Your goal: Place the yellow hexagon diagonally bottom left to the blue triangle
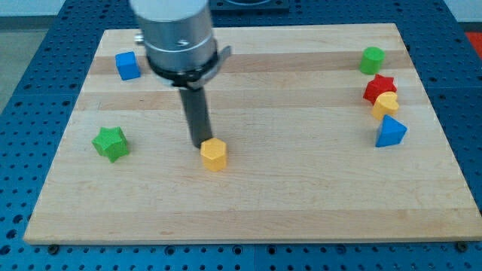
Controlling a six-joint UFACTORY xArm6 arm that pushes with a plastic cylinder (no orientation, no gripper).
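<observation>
The yellow hexagon (214, 154) lies on the wooden board (248, 203), a little left of centre. My tip (202, 144) is at the hexagon's upper left edge, touching or almost touching it. The blue triangle (390, 132) lies far off at the view's right, level with the hexagon or slightly higher. The rod hangs from the grey arm body (177, 34) at the view's top.
A yellow heart-like block (385, 105), a red star (379, 88) and a green cylinder-like block (371, 59) stand in a column just above the blue triangle. A blue cube (128, 65) is at the upper left and a green star (111, 143) at the left.
</observation>
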